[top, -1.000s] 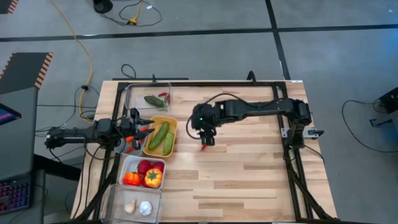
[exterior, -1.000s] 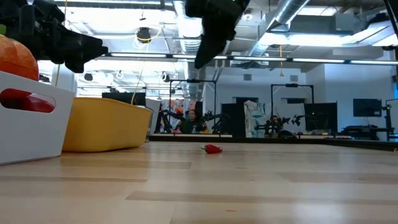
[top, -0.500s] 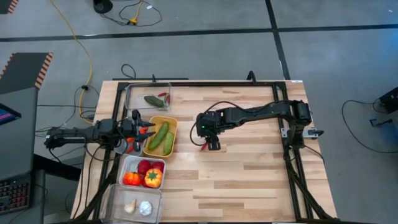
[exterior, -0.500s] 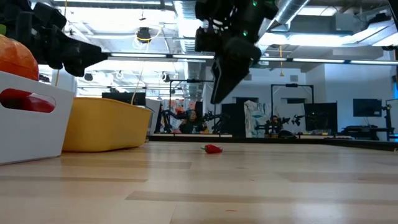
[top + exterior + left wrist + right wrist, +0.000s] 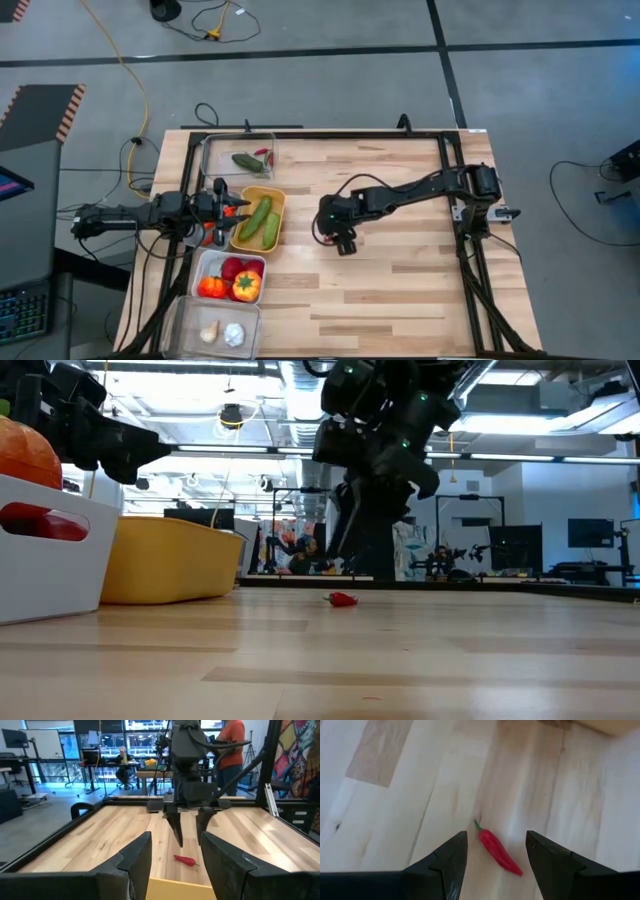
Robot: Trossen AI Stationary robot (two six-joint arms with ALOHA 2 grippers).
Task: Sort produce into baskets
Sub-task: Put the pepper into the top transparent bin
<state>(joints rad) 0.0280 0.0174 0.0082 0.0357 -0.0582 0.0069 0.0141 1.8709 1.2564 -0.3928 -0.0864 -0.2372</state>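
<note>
With fingers spread, the right gripper (image 5: 492,855) hangs over the red chilli (image 5: 497,851) lying mid-table to straddle it for pickup, while the left gripper (image 5: 172,862), also released, waits beside the yellow basket (image 5: 259,219).

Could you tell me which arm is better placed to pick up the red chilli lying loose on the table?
The right. Its open gripper hangs directly over the red chilli, fingers either side. The left gripper waits by the yellow basket, apart from it.

Yellow cable (image 5: 128,75) snakes over grey floor past my table (image 5: 400,290). Person in orange shirt (image 5: 232,742) stands beyond its far edge.
</note>
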